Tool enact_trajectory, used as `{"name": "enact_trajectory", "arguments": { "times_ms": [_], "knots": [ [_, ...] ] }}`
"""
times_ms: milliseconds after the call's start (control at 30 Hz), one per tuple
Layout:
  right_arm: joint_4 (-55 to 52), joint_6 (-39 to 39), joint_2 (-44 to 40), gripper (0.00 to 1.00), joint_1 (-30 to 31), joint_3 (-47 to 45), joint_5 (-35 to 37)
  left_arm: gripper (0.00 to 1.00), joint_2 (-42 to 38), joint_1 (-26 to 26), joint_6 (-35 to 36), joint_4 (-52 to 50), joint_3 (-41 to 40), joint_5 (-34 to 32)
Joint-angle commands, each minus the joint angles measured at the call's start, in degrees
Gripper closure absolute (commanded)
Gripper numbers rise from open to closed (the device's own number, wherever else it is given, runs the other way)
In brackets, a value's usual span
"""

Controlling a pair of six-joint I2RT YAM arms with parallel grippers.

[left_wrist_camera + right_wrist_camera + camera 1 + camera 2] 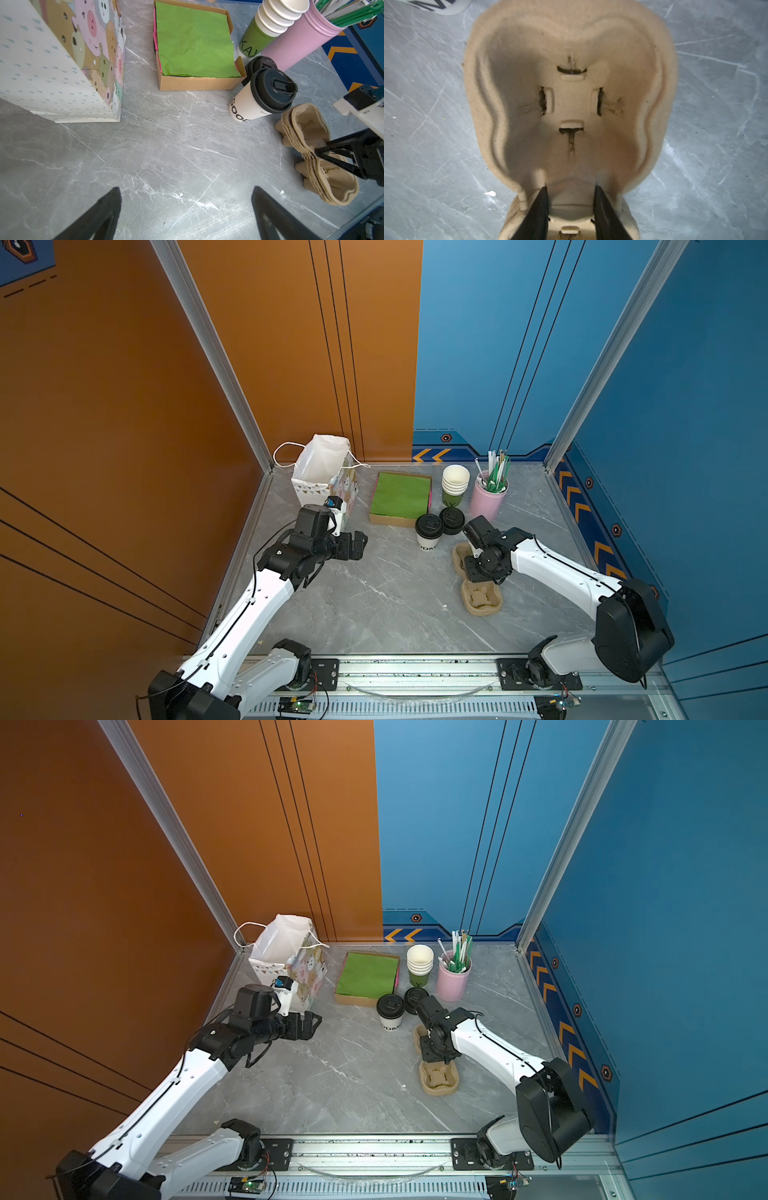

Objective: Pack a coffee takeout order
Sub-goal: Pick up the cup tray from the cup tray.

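A small white paper cup [429, 536] with dark lettering stands mid-table with a black lid [273, 91] on it. Another black lid [452, 520] lies just behind it. A green napkin [401, 494] tops the pile in a flat cardboard box [197, 84]. My right gripper [571, 188] points down over a stack of beige pulp carriers [482, 599]. Its fingers [324, 150] clasp the stack's narrow waist from both sides. My left gripper [186, 190] hovers open over bare table beside the paper bag [324, 472], with nothing between its fingers.
A stack of white cups [455, 483] and a pink tin of straws [487, 497] stand at the back right. The gift bag [52, 72] stands open at the back left corner. Walls close three sides; a rail [415, 672] runs along the front.
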Motion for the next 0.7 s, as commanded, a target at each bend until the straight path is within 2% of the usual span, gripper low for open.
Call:
{"name": "enact_trajectory", "arguments": {
  "times_ms": [0,467,600,667],
  "knots": [
    [-2.4,0.5,-3.3,0.65,-0.3,1.2,0.9,0.02,-1.0,0.4,-0.6,0.8,-0.6,0.8],
    [-6.4,0.7,-8.2,0.64,-0.3,4.4,2.3,0.02,-1.2,0.6,-0.3,1.0,0.1,0.5],
    [-8.7,0.8,-10.4,0.64,-0.4,7.1,2.8,0.02,-1.1,0.8,0.9,0.5,3.5,0.5],
    [-9.7,0.9,-12.2,0.64,-0.4,8.4,3.3,0.02,-0.5,0.9,2.7,-1.1,7.9,-1.3]
  ]
}}
